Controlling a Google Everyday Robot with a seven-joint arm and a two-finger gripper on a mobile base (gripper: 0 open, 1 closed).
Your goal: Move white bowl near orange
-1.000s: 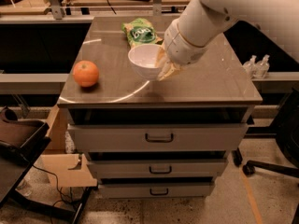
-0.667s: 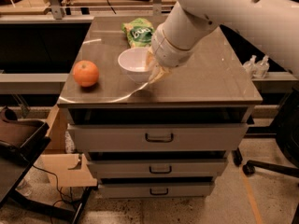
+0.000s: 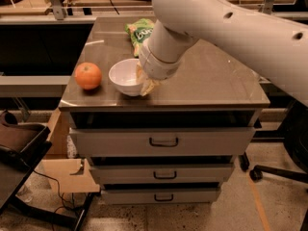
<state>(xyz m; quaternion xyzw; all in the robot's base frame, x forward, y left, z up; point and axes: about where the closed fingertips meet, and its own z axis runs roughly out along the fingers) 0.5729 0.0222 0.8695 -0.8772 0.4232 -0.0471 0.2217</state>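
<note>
The bowl point(image 3: 124, 76) sits at the front left of the cabinet top point(image 3: 211, 81), just beside the orange point(image 3: 88, 75), with a thin gap between them. It is upright, mouth up, and looks empty. I cannot tell whether its base rests on the metal or hangs just above it. The spot fits the task: the bowl is already close to the fruit, so what remains looks like setting it down and letting go.

The gripper point(image 3: 146, 84) is at the bowl's right rim, on the side away from the orange, which keeps the fruit from being knocked. Its tan fingers point(image 3: 148, 86) are pinched on the rim, one showing outside the wall, so the jaws stand nearly closed with only the thin wall between them. They touch nothing else.

The arm point(image 3: 231, 23) comes down from the upper right across the top. Behind it a green bag point(image 3: 139, 32) lies near the back, well apart from the bowl. Both bowl and orange are near the front edge, so a careless release could nudge either off.
</note>
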